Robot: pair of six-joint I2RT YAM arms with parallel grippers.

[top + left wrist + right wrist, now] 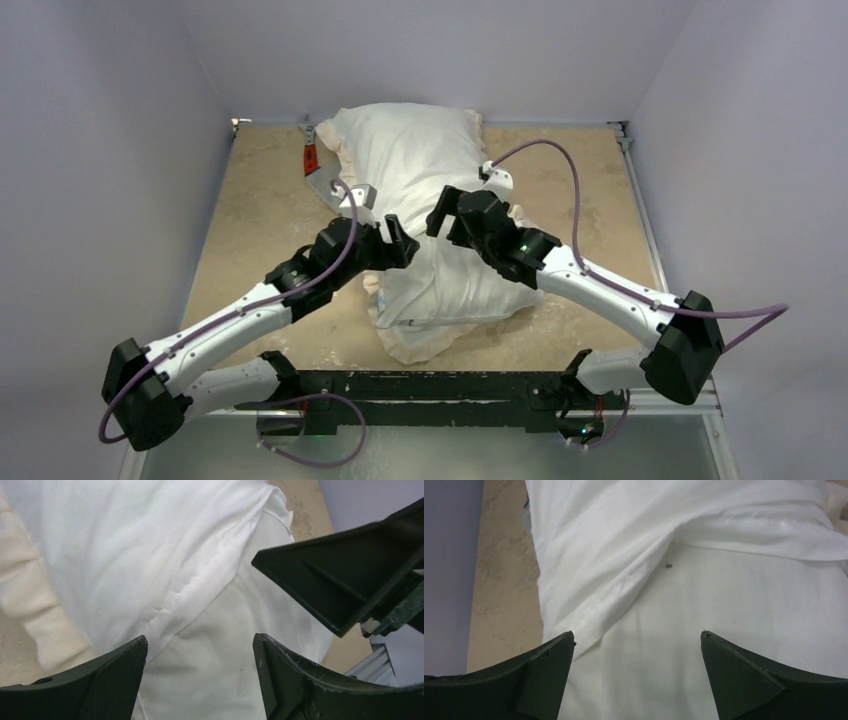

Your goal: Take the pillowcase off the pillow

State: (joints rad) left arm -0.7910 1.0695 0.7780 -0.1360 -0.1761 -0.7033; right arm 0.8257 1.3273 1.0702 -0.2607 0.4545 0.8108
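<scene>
Lying lengthwise down the middle of the tan table (270,210), the pillowcase (125,545) shows its white side up, with its cream frill (30,605) bunched along one edge. It is only partly off: a hem of it runs slantwise over the pillow (724,645), whose plain white face, marked by a small dark speck, comes out from under that hem. Both arms reach in from either side and meet over this spot. The left gripper (200,640) stands with its jaws apart and nothing between them, the cloth below unpinched. The right gripper (636,634) is spread wide, also holding nothing, poised over the bare pillow just beside the hem. Whether either tool's fingertips touch the fabric cannot be told.
</scene>
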